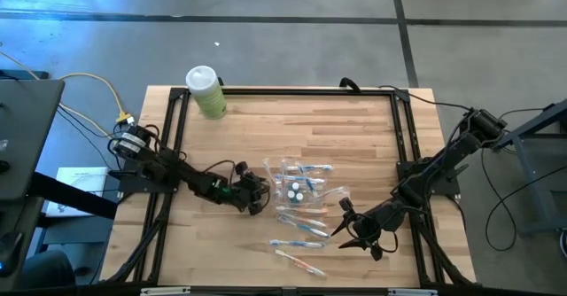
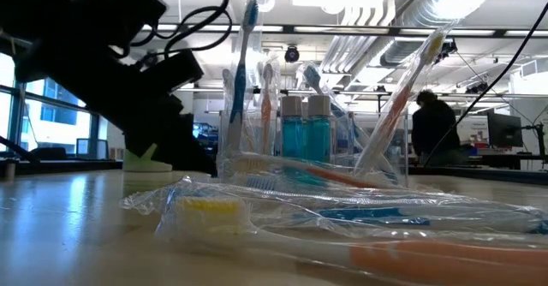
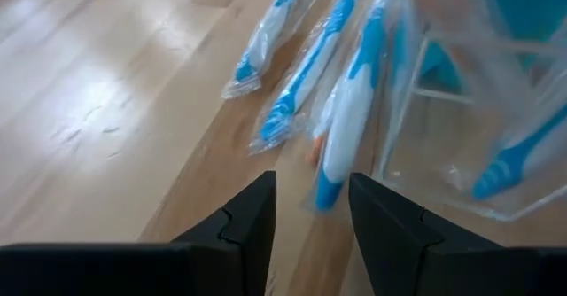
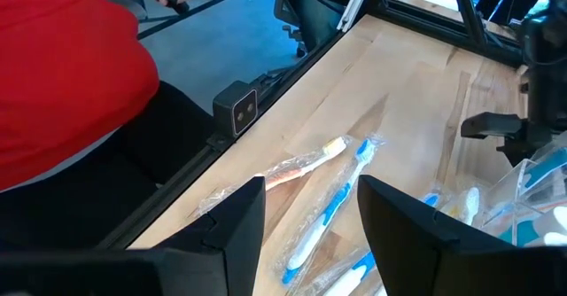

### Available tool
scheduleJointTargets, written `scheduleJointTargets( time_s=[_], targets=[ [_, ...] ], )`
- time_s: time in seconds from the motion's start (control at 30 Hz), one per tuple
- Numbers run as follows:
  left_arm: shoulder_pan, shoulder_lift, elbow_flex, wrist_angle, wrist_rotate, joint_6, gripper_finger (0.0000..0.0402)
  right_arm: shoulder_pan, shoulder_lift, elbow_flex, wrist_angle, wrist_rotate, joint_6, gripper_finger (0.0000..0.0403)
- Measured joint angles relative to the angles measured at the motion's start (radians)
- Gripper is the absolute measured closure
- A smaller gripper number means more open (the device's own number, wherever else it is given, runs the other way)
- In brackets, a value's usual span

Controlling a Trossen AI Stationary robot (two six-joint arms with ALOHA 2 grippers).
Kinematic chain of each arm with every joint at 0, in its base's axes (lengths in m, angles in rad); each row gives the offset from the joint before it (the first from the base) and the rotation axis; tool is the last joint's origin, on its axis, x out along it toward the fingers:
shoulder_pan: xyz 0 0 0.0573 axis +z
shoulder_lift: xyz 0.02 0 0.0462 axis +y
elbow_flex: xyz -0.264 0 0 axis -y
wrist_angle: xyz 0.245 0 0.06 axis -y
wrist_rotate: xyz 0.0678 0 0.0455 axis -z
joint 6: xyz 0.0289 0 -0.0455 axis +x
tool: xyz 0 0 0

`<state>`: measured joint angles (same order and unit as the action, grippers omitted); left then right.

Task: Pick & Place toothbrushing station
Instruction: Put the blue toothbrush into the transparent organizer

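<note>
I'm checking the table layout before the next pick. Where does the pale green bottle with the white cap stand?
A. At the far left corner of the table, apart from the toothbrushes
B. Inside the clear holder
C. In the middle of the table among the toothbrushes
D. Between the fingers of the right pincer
A: the high view shows the green bottle at the table's far left corner, well apart from the wrapped toothbrushes and the clear holder.
</note>
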<state>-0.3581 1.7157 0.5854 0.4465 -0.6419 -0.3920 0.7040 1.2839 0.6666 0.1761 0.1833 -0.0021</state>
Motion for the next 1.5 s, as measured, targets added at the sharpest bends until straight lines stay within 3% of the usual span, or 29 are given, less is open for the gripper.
scheduleJointTargets(
  time_s=[0.23, 0.93, 1.07, 1.2, 1.4, 1.5],
  targets=[
    [0.037, 0.0, 0.0, 0.04, 0.09, 0.011, 0.0264, 0.0, 0.0, 0.0, 0.0, 0.0, 0.001, 0.0229],
    [0.056, 0.122, 0.003, 0.145, 0.08, -0.012, 0.0264, 0.0, 0.0, 0.0, 0.0, 0.0, 0.002, 0.0229],
    [0.04, 0.124, 0.003, 0.137, 0.035, -0.051, 0.0266, 0.0, 0.0, 0.0, -0.001, 0.0, 0.002, 0.0229],
    [0.012, 0.125, 0.002, 0.127, -0.018, -0.053, 0.0297, 0.0, 0.0, 0.0, -0.001, 0.0, 0.002, 0.0229],
    [-0.028, 0.127, 0.0, 0.119, -0.084, -0.052, 0.0384, 0.0, 0.0, 0.0, -0.001, 0.0, 0.002, 0.0229],
    [-0.048, 0.127, 0.0, 0.116, -0.114, -0.071, 0.0395, 0.0, 0.0, 0.0, -0.001, 0.0, 0.002, 0.0229]
  ],
)
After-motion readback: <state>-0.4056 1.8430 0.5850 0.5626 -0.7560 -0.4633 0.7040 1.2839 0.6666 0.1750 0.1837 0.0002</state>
